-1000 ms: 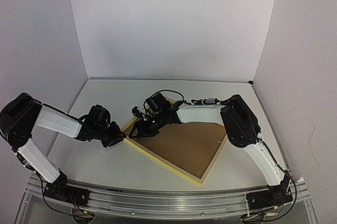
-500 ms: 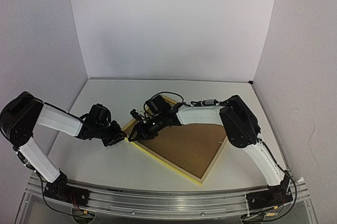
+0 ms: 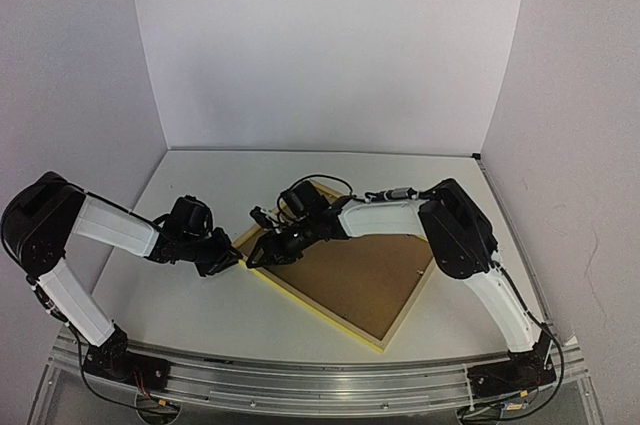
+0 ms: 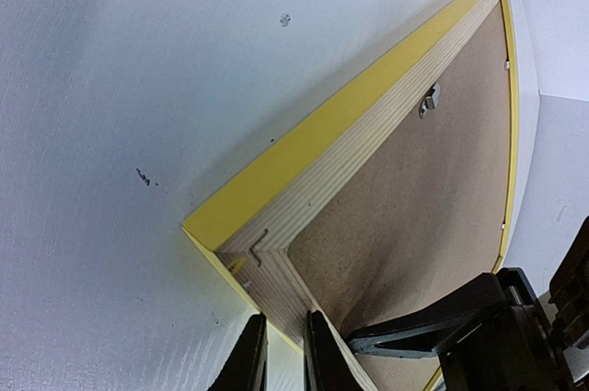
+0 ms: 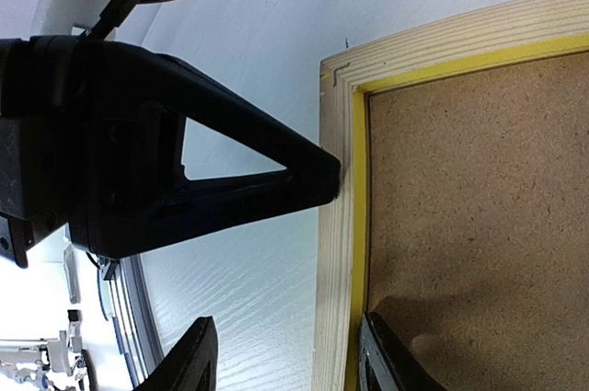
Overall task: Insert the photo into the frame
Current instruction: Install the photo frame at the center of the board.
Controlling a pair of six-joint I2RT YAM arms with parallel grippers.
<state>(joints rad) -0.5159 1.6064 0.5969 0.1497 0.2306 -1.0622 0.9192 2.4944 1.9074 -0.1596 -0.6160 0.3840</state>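
Honestly, from my seat the frame (image 3: 310, 307) is lying face down in the lower middle of the top view. It's turned diamond-wise on the white table (image 3: 200, 305), with its thin yellow edges, pale plywood rim and the brown backing board (image 3: 350, 275) showing. My left gripper (image 4: 283, 361) is pinched on the rim right by the frame's left corner, and my right gripper (image 5: 290, 363) sits just beside it, jaws apart and straddling the rim without squeezing.
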